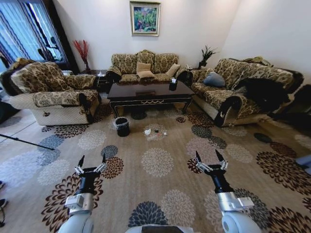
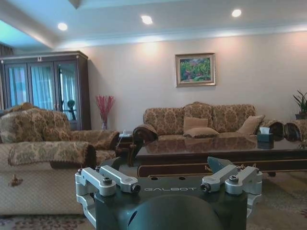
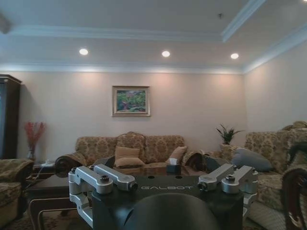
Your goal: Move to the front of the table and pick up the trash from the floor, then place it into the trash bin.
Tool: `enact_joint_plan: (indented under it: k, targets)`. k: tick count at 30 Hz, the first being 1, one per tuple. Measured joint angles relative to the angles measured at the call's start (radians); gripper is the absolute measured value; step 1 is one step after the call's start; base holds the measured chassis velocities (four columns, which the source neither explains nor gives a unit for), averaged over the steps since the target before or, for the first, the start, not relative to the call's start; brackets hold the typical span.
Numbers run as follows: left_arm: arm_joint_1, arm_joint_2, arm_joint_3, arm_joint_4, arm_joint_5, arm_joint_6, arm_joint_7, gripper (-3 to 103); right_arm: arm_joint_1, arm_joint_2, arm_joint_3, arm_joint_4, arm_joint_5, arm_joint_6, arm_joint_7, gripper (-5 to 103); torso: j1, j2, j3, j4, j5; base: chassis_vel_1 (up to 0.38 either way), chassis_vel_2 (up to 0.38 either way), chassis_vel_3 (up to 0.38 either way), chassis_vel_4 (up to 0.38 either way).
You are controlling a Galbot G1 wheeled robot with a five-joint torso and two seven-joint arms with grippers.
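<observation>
At the near edge of the head view, high over the floor (image 1: 160, 194), the left gripper (image 1: 91, 162) and the right gripper (image 1: 209, 158) are held out side by side, each with its fingers spread wide and nothing between them. Both point forward toward the surface (image 1: 146, 91).

Well ahead of both grippers, and roughly midway between their two lines, the trash (image 1: 154, 131) lies scattered on the carpet just in front of the coffee table. The crumpled white tissue (image 1: 147, 131) is the clearest piece. The trash bin (image 1: 122, 126) stands just to the left of the litter, so it sits more on the left gripper's line, while the scatter spreads a little toward the right gripper's side. Neither arm looks clearly nearer; I judge that the base has to close this gap before either can reach.

The small bits beside the tissue are too tiny to name, and no long axis can be read on any piece. In the wrist views the tabletop (image 2: 225, 146) shows beyond each gripper's body, but the floor in front of it is hidden.
</observation>
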Motion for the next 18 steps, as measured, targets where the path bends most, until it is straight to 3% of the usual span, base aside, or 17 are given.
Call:
enact_joint_plan:
  k: [18]
  targets:
    - [0.004, -0.004, -0.005, -0.013, -0.033, 0.015, 0.004, 100, 0.003, -0.007, -0.006, -0.014, -0.015, -0.004, 0.000, 100, -0.040, -0.088, -0.049, -0.0001, 0.0000, 0.000, 0.000, 0.000, 0.000]
